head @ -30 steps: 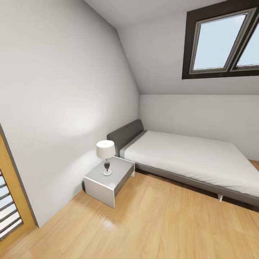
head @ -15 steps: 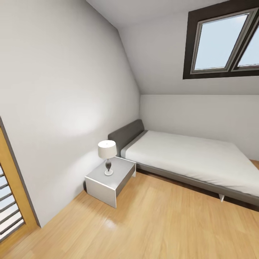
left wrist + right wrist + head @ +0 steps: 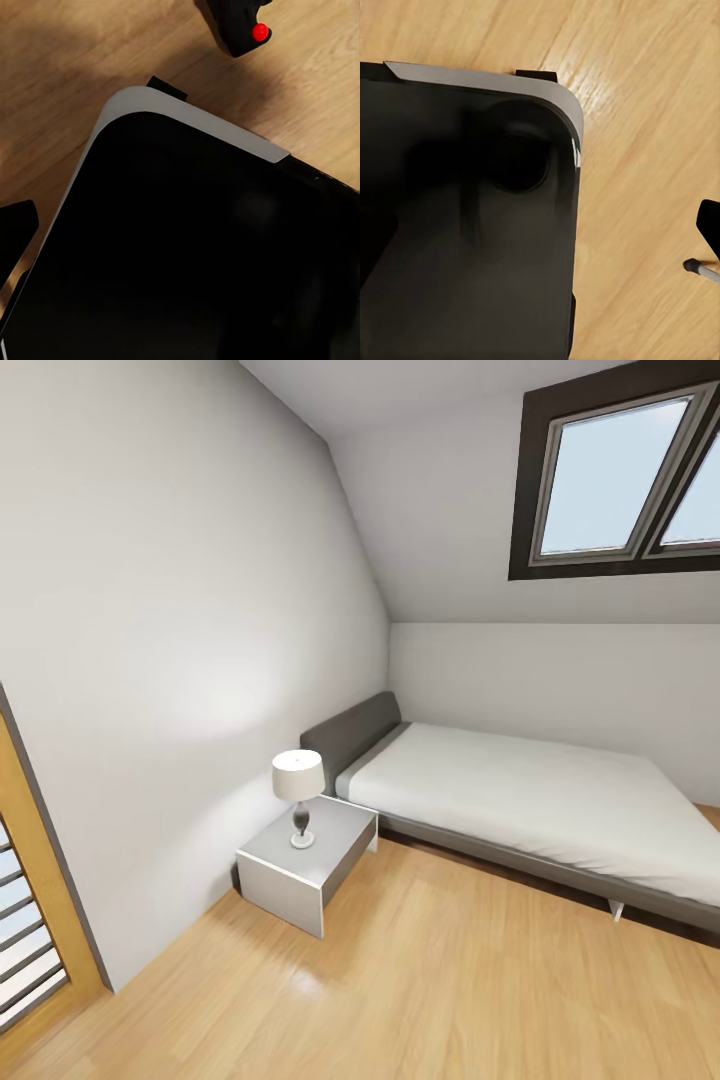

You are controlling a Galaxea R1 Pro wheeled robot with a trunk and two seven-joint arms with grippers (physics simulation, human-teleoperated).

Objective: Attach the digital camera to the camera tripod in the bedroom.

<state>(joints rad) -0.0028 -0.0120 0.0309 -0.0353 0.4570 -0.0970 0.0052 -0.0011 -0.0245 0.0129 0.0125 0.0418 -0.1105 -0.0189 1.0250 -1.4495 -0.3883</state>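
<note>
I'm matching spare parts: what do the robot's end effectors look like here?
Little shows: the left end effector's plain matte black finger and the right end effector's similar black finger. No cables or markings are visible there.

We see the bedroom evenly and brightly lit, daylight pale in the skylight (image 3: 625,475). A soft bright patch glows on the wall (image 3: 215,700), and a whitish sheen lies on the floor (image 3: 300,985) before the nightstand (image 3: 300,865). The bed (image 3: 530,800) casts a dark shadow beneath its frame. Straight edges slant toward the head view's borders, a wide-angle stretch. In both wrist views a black body (image 3: 195,262) is close and featureless, with faint reflections, and it throws soft shadows on the wood.
</note>
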